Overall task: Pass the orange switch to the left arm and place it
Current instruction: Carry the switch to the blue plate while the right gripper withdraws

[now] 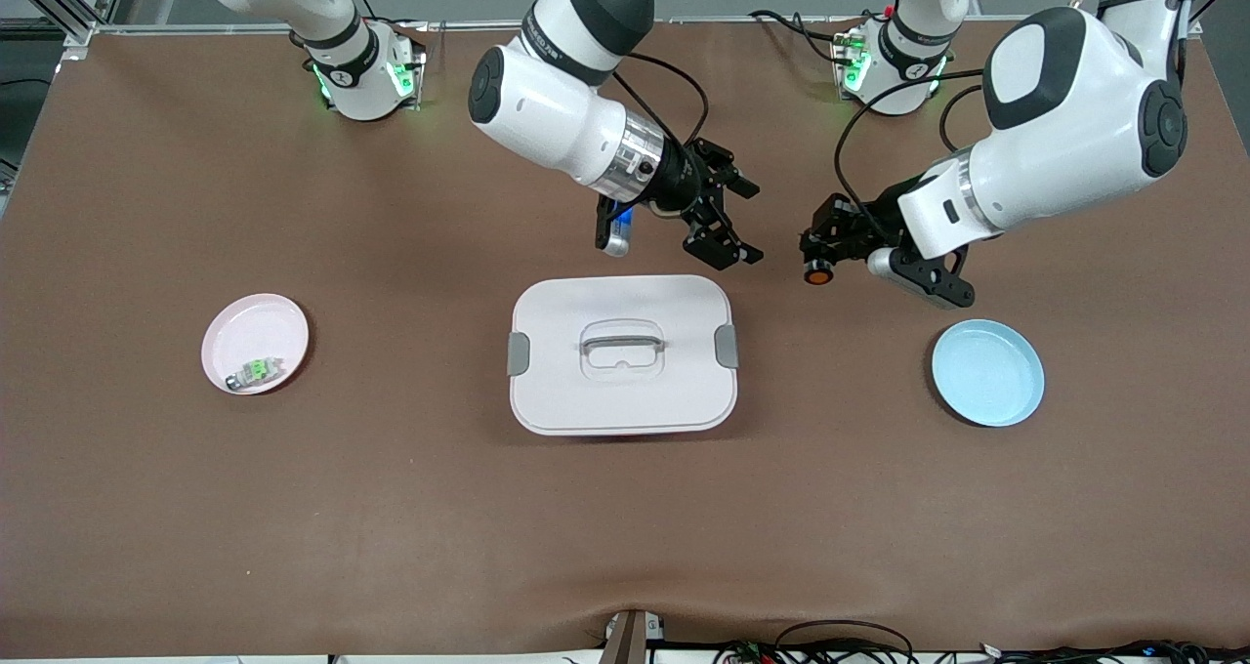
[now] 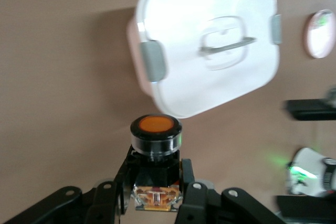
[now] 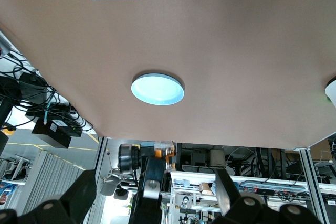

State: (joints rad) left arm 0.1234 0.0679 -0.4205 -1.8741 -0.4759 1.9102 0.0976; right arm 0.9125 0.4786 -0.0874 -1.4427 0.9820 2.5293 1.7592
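Left gripper (image 1: 825, 254): clamped on the orange switch (image 1: 818, 272), up in the air over bare table (image 1: 391, 508) between the box (image 1: 622, 353) and the blue plate (image 1: 986, 372).
Right gripper (image 1: 728, 223): fingers apart, holding nothing, over the table just beside the box.
Box: lid on, mid-table, nearer the front camera than both grippers.
Pink plate (image 1: 255, 342): toward the right arm's end, holding a small green-and-grey switch (image 1: 256, 371).

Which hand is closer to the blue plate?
Left. The left hand, holding the orange switch, hangs beside the blue plate; the open right hand is above the box edge.
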